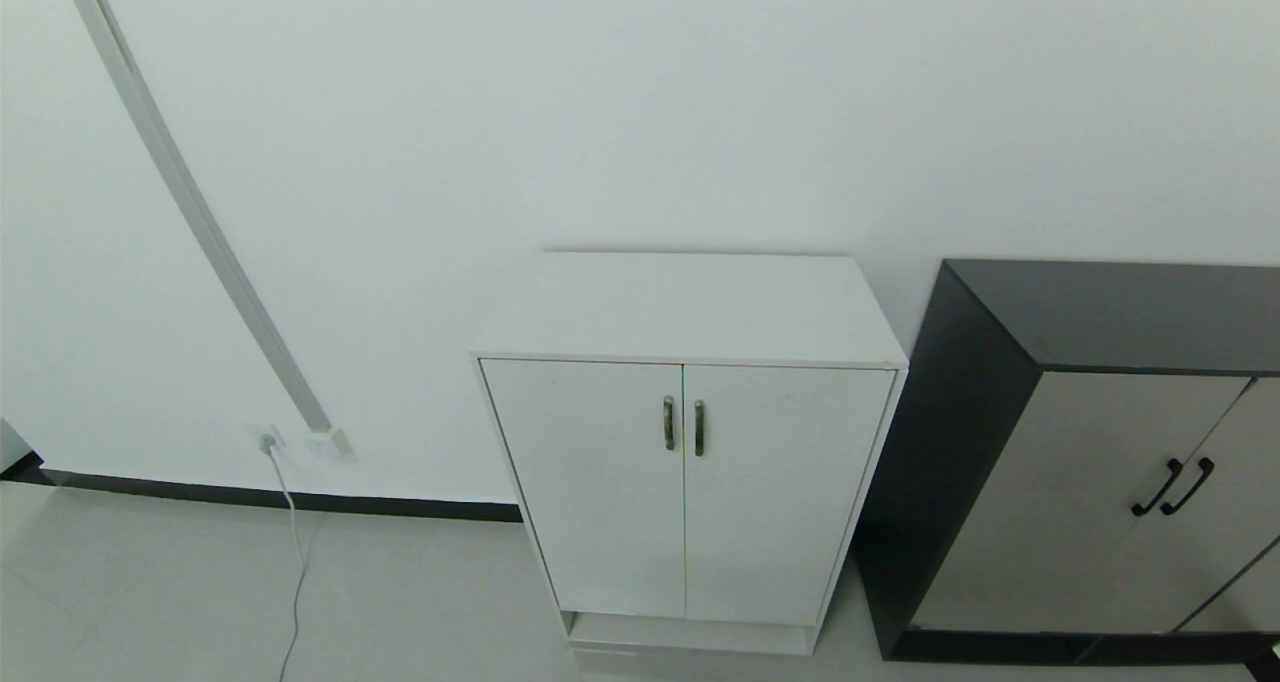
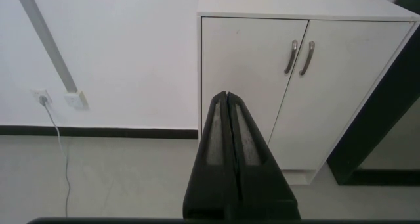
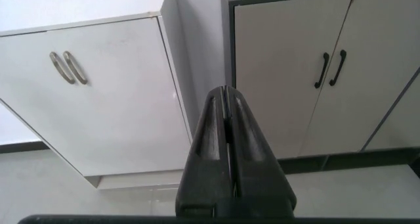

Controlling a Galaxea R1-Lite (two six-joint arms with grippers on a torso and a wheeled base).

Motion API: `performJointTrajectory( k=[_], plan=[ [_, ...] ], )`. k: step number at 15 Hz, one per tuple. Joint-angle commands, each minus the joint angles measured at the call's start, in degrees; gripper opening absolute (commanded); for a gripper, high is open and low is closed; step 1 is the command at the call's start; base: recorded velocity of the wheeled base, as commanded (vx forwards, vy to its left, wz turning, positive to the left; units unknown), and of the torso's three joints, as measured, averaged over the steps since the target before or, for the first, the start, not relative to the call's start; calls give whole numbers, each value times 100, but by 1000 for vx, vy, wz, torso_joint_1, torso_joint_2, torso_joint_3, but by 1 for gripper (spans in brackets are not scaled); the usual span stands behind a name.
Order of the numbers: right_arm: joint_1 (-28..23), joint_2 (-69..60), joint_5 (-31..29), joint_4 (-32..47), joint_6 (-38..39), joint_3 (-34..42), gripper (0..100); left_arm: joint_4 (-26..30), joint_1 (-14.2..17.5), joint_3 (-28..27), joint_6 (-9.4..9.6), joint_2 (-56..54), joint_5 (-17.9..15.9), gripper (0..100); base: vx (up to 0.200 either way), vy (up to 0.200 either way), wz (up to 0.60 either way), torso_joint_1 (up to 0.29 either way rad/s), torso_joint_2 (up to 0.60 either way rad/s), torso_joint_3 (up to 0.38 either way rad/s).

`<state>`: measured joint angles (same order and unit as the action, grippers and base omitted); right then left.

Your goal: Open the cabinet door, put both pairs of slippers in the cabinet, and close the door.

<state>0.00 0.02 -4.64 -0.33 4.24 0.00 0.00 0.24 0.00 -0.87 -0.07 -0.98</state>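
Observation:
A white two-door cabinet (image 1: 690, 482) stands against the wall with both doors closed; two metal handles (image 1: 683, 426) sit side by side at the middle seam. In the left wrist view my left gripper (image 2: 227, 96) is shut and empty, held off in front of the cabinet (image 2: 289, 79), whose handles (image 2: 299, 56) are visible. In the right wrist view my right gripper (image 3: 226, 90) is also shut and empty, in front of the gap between the white cabinet (image 3: 98, 99) and a dark one.
A black cabinet with grey doors (image 1: 1090, 482) stands right of the white one, almost touching it. A wall socket (image 1: 266, 440) with a cable (image 1: 293, 562) trailing over the grey floor is at the left. A cable duct (image 1: 190, 202) runs up the wall.

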Motion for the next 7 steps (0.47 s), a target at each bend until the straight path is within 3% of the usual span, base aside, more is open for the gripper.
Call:
performJointTrajectory(
  k=[1,7],
  plan=[
    [0,6,-1,-11,-2,0,0,0,2,0,-1,7,1,0,0,0,0,0,0,0],
    [0,6,-1,-2,-29,0,0,0,-7,0,-1,7,1,0,0,0,0,0,0,0]
  ],
)
